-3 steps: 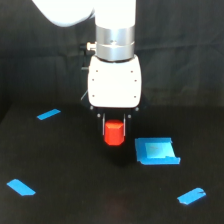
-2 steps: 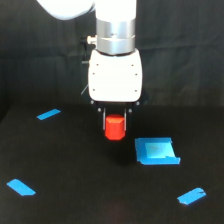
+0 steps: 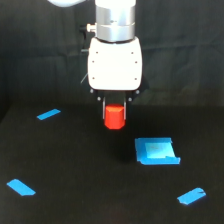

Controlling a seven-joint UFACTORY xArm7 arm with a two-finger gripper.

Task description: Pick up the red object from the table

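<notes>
The red object (image 3: 114,117) is a stubby red-orange block hanging below the white wrist housing, well above the black table (image 3: 75,165). My gripper (image 3: 114,111) is shut on the red object, its dark fingers flanking the block's upper part. Only the block's lower half shows clear of the fingers. The arm's silver cylinder and white body rise straight up to the frame's top.
A blue square tray-like piece (image 3: 157,150) lies on the table toward the exterior view's right, below the gripper's level. Short blue tape strips mark the table at the left (image 3: 48,114), lower left (image 3: 20,187) and lower right (image 3: 191,196). A black curtain hangs behind.
The gripper has risen with the red object held in it, lifting the block farther off the table. The blue piece and tape strips have not moved.
</notes>
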